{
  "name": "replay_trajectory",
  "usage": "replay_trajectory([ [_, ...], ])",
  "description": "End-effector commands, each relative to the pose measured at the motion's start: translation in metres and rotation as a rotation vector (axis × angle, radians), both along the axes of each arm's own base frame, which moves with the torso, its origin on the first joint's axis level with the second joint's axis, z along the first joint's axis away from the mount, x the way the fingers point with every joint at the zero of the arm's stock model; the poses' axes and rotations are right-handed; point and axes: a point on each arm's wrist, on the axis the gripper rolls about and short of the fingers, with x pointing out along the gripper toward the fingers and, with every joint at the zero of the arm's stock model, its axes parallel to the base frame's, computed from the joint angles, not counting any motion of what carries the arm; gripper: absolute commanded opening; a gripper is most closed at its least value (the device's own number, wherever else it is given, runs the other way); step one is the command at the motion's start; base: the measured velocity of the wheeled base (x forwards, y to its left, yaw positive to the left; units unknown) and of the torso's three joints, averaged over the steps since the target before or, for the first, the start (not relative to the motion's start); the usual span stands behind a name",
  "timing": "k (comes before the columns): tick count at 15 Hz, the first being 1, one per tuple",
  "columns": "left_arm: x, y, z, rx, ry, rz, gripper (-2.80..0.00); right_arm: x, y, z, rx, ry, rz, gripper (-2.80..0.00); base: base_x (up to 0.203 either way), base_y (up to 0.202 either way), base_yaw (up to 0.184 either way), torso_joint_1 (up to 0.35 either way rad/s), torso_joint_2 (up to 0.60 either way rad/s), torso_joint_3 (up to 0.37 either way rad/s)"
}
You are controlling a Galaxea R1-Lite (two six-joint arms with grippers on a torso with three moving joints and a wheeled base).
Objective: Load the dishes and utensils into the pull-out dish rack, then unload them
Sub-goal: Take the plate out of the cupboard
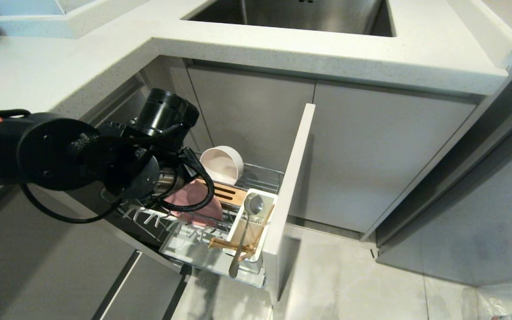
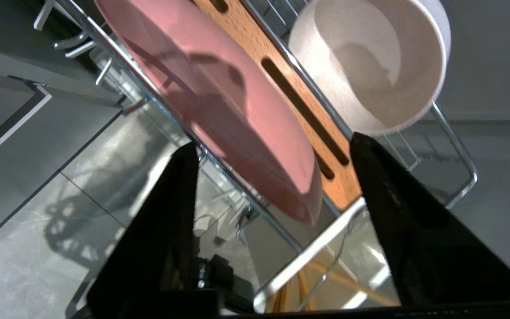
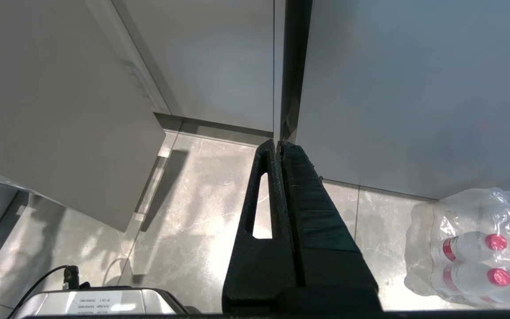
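Head view: the pull-out dish rack point(image 1: 262, 175) stands drawn out below the table point(image 1: 282, 49). The cream-white bowl point(image 1: 222, 165) sits tilted at the rack's far end; the spoon point(image 1: 248, 222) and chopsticks point(image 1: 238, 242) stand in the white utensil cup point(image 1: 267, 226) at the near right. The left arm reaches in from the left, its pincer hidden behind the wrist, above a pink plate point(image 1: 196, 200).

Left wrist view: the left pincer point(image 2: 272, 146) is spread and empty, its fingers point(image 2: 179, 177) either side of the pink plate's point(image 2: 219, 102) rim without touching it. The bowl point(image 2: 370, 66) lies beyond the tips, across the slotted wooden strip point(image 2: 299, 110), mouth turned toward the pincer. This arm is the nearer.

Right wrist view: the right pincer point(image 3: 279, 146) is pressed together, parked over the floor point(image 3: 193, 212), well apart from the rack.
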Motion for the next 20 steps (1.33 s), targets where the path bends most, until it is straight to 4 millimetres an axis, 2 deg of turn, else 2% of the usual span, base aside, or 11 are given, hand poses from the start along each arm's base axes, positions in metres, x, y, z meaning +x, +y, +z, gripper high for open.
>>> replay_trajectory([
  [1, 0.011, 0.002, -0.007, 0.001, 0.006, 0.027, 0.0, 0.0, 0.0, 0.0, 0.0, 0.001, 0.0, -2.8, 0.0, 0.0, 0.0, 0.0, 0.0, 0.0],
  [6, 0.032, 0.009, -0.019, -0.023, 0.015, 0.049, 0.0, 0.0, 0.0, 0.0, 0.0, 0.001, 0.0, -2.8, 0.0, 0.0, 0.0, 0.0, 0.0, 0.0],
  [12, 0.033, 0.008, -0.022, -0.021, 0.024, 0.047, 0.0, 0.0, 0.0, 0.0, 0.0, 0.001, 0.0, -2.8, 0.0, 0.0, 0.0, 0.0, 0.0, 0.0],
  [13, 0.033, 0.008, -0.022, -0.02, 0.025, 0.046, -2.8, 0.0, 0.0, 0.0, 0.0, 0.001, 0.0, -2.8, 0.0, 0.0, 0.0, 0.0, 0.0, 0.0],
  [20, 0.033, 0.008, -0.023, -0.019, 0.027, 0.046, -2.8, 0.0, 0.0, 0.0, 0.0, 0.001, 0.0, -2.8, 0.0, 0.0, 0.0, 0.0, 0.0, 0.0],
])
